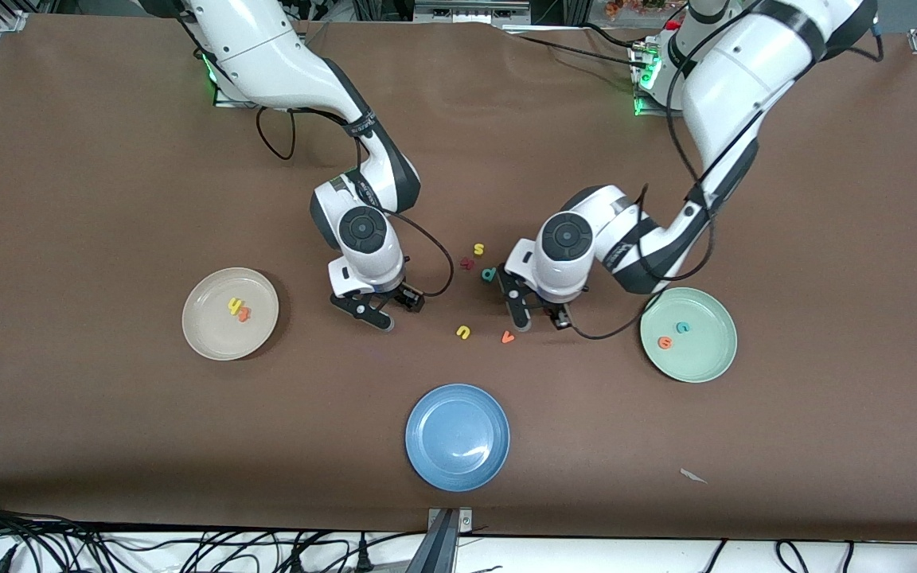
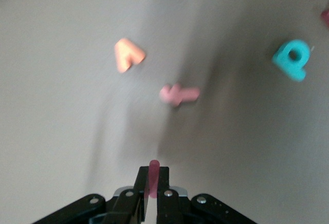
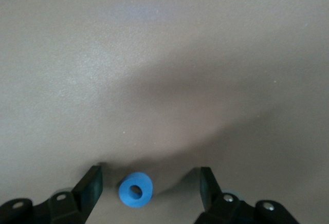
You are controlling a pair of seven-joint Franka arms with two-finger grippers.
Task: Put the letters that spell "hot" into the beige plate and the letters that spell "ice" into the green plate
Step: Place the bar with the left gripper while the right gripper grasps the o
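My left gripper (image 2: 153,179) is shut on the dark red bar "i" (image 2: 153,168), which sticks out past the fingertips. In the front view that gripper (image 1: 540,318) is over the table beside the orange "v". My right gripper (image 3: 149,188) is open and low over the table, with the blue ring "o" (image 3: 135,189) lying between its fingers, touching neither. In the front view that gripper (image 1: 395,309) hides the "o". The beige plate (image 1: 197,334) holds the yellow "h" (image 1: 234,304) and orange "t" (image 1: 243,315). The green plate (image 1: 715,360) holds the teal "c" (image 1: 683,326) and orange "e" (image 1: 665,342).
Loose letters lie between the grippers: orange "v" (image 1: 508,337), yellow "u" (image 1: 463,332), teal "p" (image 1: 489,274), yellow "s" (image 1: 478,250), a dark red one (image 1: 467,263). A pink letter (image 2: 179,94) lies under the left hand. A blue plate (image 1: 427,465) sits nearest the front camera.
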